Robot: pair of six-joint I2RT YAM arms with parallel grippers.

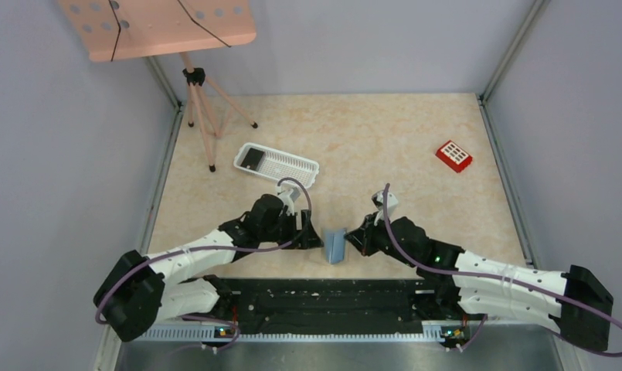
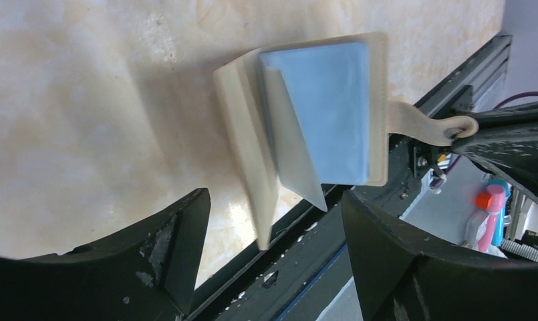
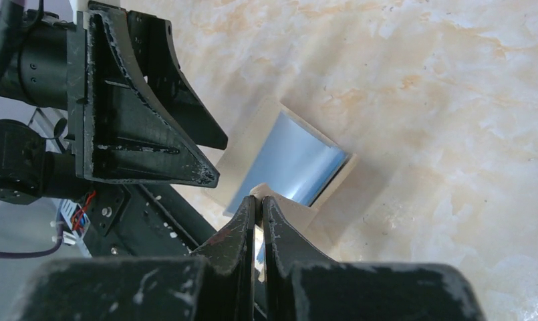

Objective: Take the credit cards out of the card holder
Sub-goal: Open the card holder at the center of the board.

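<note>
The card holder point(image 1: 335, 246) is held half open above the table near the front edge, between my two grippers. In the left wrist view its blue half point(image 2: 326, 114) faces the camera, with a pale cover point(image 2: 242, 160) folded out to the left and a pale flap in between. I cannot tell whether that flap is a card. My right gripper point(image 3: 259, 200) is shut on the holder's pale strap tab point(image 2: 430, 127). My left gripper point(image 2: 273, 254) is open and empty, its fingers point(image 2: 179, 247) just short of the holder's lower edge. It also shows in the top view point(image 1: 311, 236).
A white slotted basket point(image 1: 277, 164) with a dark item in it lies behind the left arm. A red box with white squares point(image 1: 453, 155) sits at the back right. A tripod point(image 1: 203, 116) carrying a pink board stands at the back left. A black rail point(image 1: 323, 297) runs along the near edge.
</note>
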